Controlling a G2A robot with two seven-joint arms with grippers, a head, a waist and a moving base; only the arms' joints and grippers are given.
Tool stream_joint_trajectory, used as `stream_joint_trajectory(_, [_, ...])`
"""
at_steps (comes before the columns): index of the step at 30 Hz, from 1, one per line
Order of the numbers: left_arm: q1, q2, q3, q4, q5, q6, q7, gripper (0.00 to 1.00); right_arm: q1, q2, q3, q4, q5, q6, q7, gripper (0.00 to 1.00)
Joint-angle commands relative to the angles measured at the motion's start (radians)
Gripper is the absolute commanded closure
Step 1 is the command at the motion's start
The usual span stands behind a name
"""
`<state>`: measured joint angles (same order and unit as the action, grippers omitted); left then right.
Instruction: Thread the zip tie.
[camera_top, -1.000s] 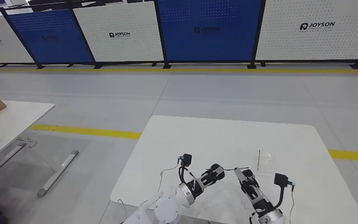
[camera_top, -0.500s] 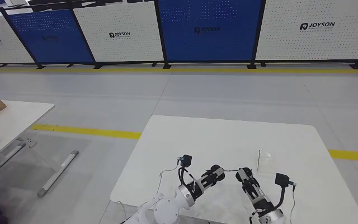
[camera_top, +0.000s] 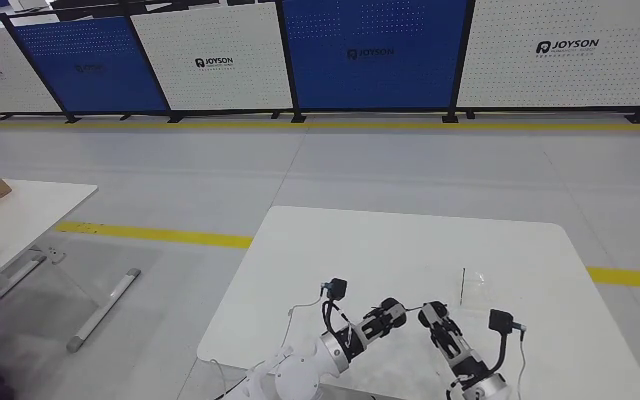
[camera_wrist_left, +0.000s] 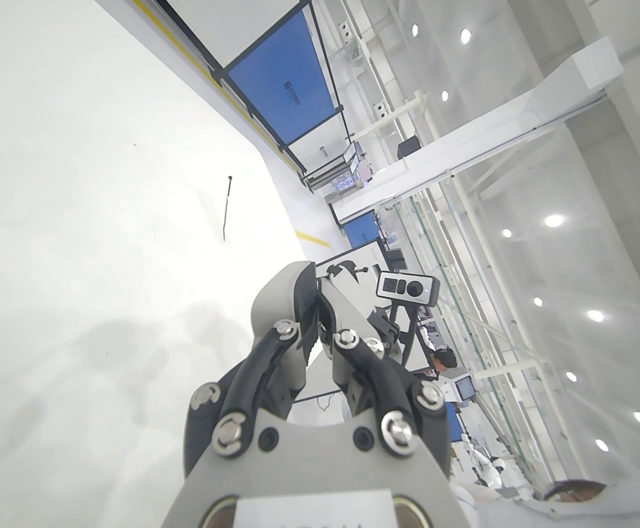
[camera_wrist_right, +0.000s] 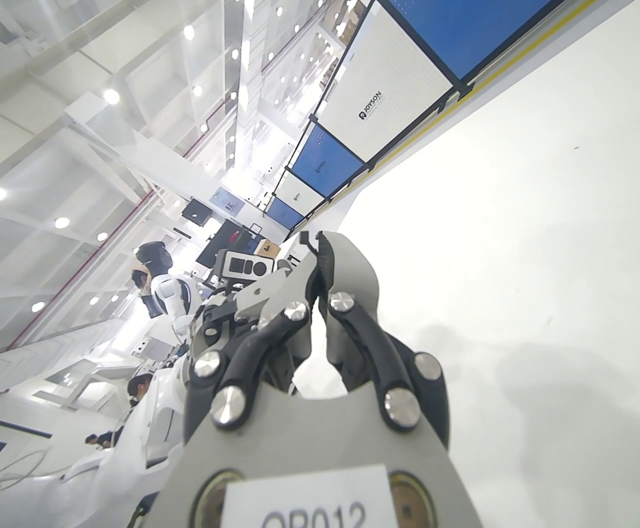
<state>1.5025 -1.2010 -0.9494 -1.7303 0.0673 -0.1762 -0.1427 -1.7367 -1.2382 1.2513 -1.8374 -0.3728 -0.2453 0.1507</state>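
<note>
Well above the front of the white table (camera_top: 400, 245), my two grippers meet tip to tip. My left gripper (camera_top: 397, 309) (camera_wrist_left: 317, 274) is shut, its pads pressed together. My right gripper (camera_top: 428, 311) (camera_wrist_right: 320, 246) is also shut, with a short black end of the zip tie (camera_wrist_right: 309, 241) poking out at its tips. The thin black tie spans the small gap between the two grippers; most of it is hidden by the fingers. A second black zip tie (camera_top: 463, 283) (camera_wrist_left: 227, 207) lies flat on the table beyond the right gripper.
A small clear bag (camera_top: 480, 285) lies beside the loose tie. The table's front edge is close behind both arms. Blue and white partition panels (camera_top: 375, 55) stand across the floor beyond the table.
The two grippers have drawn closer together, the left one shifting right and the right one shifting left. The loose tie on the table has not moved.
</note>
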Motion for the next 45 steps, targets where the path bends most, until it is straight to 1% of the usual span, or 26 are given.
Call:
stream_joint_trajectory(1, [0.0, 0.001, 0.0, 0.0, -0.003, -0.004, -0.007, 1.0, 0.0, 0.0, -0.001, -0.001, 0.003, -0.002, 0.006, 1.0])
stream_joint_trajectory(6, [0.002, 0.002, -0.003, 0.0, -0.012, -0.011, -0.021, 1.0, -0.003, 0.002, 0.001, -0.004, 0.02, -0.013, 0.021, 1.0])
stream_joint_trajectory(11, [0.007, 0.004, -0.009, -0.005, -0.017, -0.02, -0.028, 1.0, -0.003, 0.003, 0.0, -0.006, 0.012, -0.004, 0.031, 1.0])
stream_joint_trajectory(15, [0.009, 0.005, -0.011, -0.006, -0.015, -0.016, -0.024, 1.0, -0.004, 0.003, 0.0, -0.004, 0.026, -0.005, 0.026, 1.0])
stream_joint_trajectory(16, [0.009, 0.005, -0.011, -0.006, -0.016, -0.015, -0.023, 1.0, -0.004, 0.003, 0.0, -0.004, 0.029, -0.003, 0.028, 0.98])
stream_joint_trajectory(17, [0.009, 0.005, -0.012, -0.006, -0.017, -0.013, -0.023, 1.0, -0.003, 0.004, 0.001, -0.004, 0.032, -0.002, 0.032, 0.65])
stream_joint_trajectory(18, [0.009, 0.005, -0.012, -0.006, -0.018, -0.011, -0.021, 1.0, -0.002, 0.004, 0.002, -0.003, 0.033, 0.0, 0.034, 0.57])
stream_joint_trajectory(20, [0.008, 0.004, -0.012, -0.005, -0.02, -0.005, -0.017, 1.0, -0.002, 0.004, 0.003, -0.003, 0.035, 0.002, 0.036, 0.56])
stream_joint_trajectory(21, [0.008, 0.004, -0.012, -0.005, -0.02, -0.003, -0.015, 1.0, -0.002, 0.004, 0.004, -0.003, 0.036, 0.001, 0.034, 0.51])
stream_joint_trajectory(22, [0.007, 0.004, -0.012, -0.004, -0.022, 0.003, -0.011, 1.0, -0.003, 0.004, 0.005, -0.003, 0.04, 0.001, 0.028, 0.42])
stream_joint_trajectory(23, [0.007, 0.003, -0.011, -0.003, -0.024, 0.008, -0.01, 1.0, -0.004, 0.004, 0.007, -0.003, 0.042, 0.0, 0.017, 0.26])
stream_joint_trajectory(24, [0.006, 0.003, -0.01, -0.002, -0.028, 0.013, -0.01, 1.0, -0.005, 0.004, 0.008, -0.004, 0.038, -0.001, 0.005, 0.19])
stream_joint_trajectory(25, [0.003, 0.002, -0.009, 0.0, -0.042, 0.02, -0.016, 1.0, -0.008, 0.003, 0.007, -0.004, 0.029, -0.003, -0.012, 0.09])
stream_joint_trajectory(26, [0.001, 0.002, -0.011, 0.002, -0.055, 0.024, -0.018, 1.0, -0.01, 0.003, 0.006, -0.005, 0.028, -0.007, -0.017, 0.06])
stream_joint_trajectory(30, [-0.006, 0.0, -0.016, 0.009, -0.08, 0.027, -0.015, 1.0, -0.017, 0.004, 0.01, -0.006, 0.029, -0.016, -0.025, 0.04])
stream_joint_trajectory(33, [-0.006, 0.0, -0.017, 0.008, -0.081, 0.027, -0.011, 1.0, -0.02, 0.004, 0.011, -0.007, 0.031, -0.019, -0.027, 0.0])
stream_joint_trajectory(34, [-0.006, 0.0, -0.018, 0.008, -0.074, 0.027, -0.006, 1.0, -0.021, 0.004, 0.011, -0.007, 0.032, -0.02, -0.029, 0.0])
stream_joint_trajectory(35, [-0.004, 0.0, -0.016, 0.006, -0.059, 0.028, 0.0, 1.0, -0.021, 0.004, 0.011, -0.007, 0.033, -0.022, -0.032, 0.05])
stream_joint_trajectory(36, [-0.001, 0.0, -0.014, 0.004, -0.054, 0.028, 0.004, 1.0, -0.022, 0.004, 0.012, -0.008, 0.032, -0.024, -0.035, 0.16])
stream_joint_trajectory(37, [0.0, 0.0, -0.013, 0.003, -0.051, 0.029, 0.006, 1.0, -0.023, 0.004, 0.012, -0.008, 0.031, -0.025, -0.038, 0.38])
stream_joint_trajectory(38, [0.001, 0.0, -0.013, 0.002, -0.049, 0.029, 0.007, 1.0, -0.024, 0.004, 0.012, -0.01, 0.029, -0.026, -0.039, 0.56])
stream_joint_trajectory(39, [0.001, 0.0, -0.013, 0.001, -0.049, 0.03, 0.007, 1.0, -0.025, 0.004, 0.012, -0.011, 0.027, -0.026, -0.042, 0.6])
stream_joint_trajectory(40, [0.002, 0.0, -0.014, 0.0, -0.049, 0.029, 0.008, 1.0, -0.025, 0.004, 0.013, -0.012, 0.027, -0.024, -0.044, 0.61])
stream_joint_trajectory(42, [0.004, 0.001, -0.016, 0.0, -0.049, 0.028, 0.008, 1.0, -0.026, 0.004, 0.013, -0.013, 0.028, -0.022, -0.044, 0.7])
stream_joint_trajectory(43, [0.004, 0.001, -0.016, 0.0, -0.049, 0.028, 0.008, 1.0, -0.026, 0.004, 0.013, -0.013, 0.028, -0.021, -0.044, 0.77])
stream_joint_trajectory(45, [0.004, 0.001, -0.017, 0.001, -0.05, 0.029, 0.007, 1.0, -0.025, 0.004, 0.013, -0.013, 0.027, -0.019, -0.043, 1.0])
